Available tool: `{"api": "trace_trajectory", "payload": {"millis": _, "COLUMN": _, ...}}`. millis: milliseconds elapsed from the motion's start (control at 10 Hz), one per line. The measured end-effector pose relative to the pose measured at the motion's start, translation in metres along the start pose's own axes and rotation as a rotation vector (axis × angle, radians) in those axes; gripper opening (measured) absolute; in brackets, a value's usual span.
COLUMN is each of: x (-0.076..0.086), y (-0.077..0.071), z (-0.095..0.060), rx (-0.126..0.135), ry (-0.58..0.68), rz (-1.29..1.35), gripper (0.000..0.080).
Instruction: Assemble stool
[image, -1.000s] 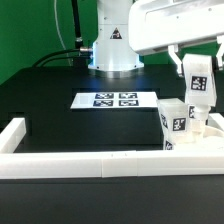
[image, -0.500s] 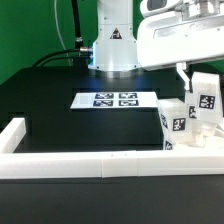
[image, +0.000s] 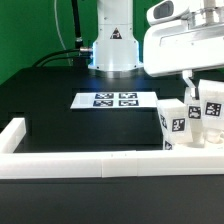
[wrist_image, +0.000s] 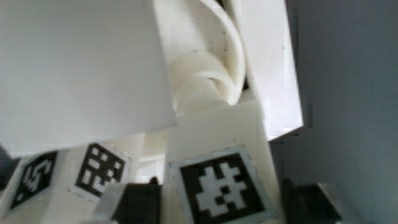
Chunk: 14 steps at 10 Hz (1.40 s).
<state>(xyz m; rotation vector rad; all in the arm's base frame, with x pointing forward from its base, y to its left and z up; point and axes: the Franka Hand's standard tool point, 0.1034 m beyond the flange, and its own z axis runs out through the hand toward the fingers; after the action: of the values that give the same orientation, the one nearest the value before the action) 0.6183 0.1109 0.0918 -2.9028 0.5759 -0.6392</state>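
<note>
My gripper (image: 211, 97) is at the exterior view's right, shut on a short white stool leg (image: 213, 109) with a black-and-white tag, held upright just above the seat. A second tagged leg (image: 175, 126) stands upright beside it, to its left. Both are over the white round seat disc (image: 196, 146), which lies in the corner behind the rail and is partly hidden. In the wrist view the held leg's tag (wrist_image: 221, 190) sits between my dark fingers (wrist_image: 331, 204), with the other leg's tag (wrist_image: 98, 168) beside it and the leg's white body (wrist_image: 222, 60) filling the picture.
The long white rail (image: 80, 161) borders the table's front and left side. The marker board (image: 115, 99) lies flat mid-table before the robot base (image: 112, 45). The table top is black.
My gripper has moved toward the exterior view's right and downward with the leg in it, bringing it lower beside the standing leg. The standing leg and the seat have not moved.
</note>
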Motion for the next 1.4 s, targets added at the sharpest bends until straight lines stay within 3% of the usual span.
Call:
{"api": "trace_trajectory", "payload": {"millis": 600, "x": -0.008, "y": 0.007, "z": 0.012, "rx": -0.016, "ry": -0.003, "rz": -0.008, "gripper": 0.0324}}
{"api": "trace_trajectory", "payload": {"millis": 1100, "x": -0.006, "y": 0.008, "z": 0.014, "rx": -0.013, "ry": 0.023, "rz": -0.014, "gripper": 0.0324}}
{"api": "trace_trajectory", "payload": {"millis": 1200, "x": -0.006, "y": 0.008, "z": 0.014, "rx": -0.013, "ry": 0.023, "rz": -0.014, "gripper": 0.0478}}
{"api": "trace_trajectory", "payload": {"millis": 1300, "x": -0.006, "y": 0.008, "z": 0.014, "rx": -0.013, "ry": 0.023, "rz": -0.014, "gripper": 0.0478}}
{"api": "trace_trajectory", "payload": {"millis": 1400, "x": -0.006, "y": 0.008, "z": 0.014, "rx": -0.013, "ry": 0.023, "rz": -0.014, "gripper": 0.059}}
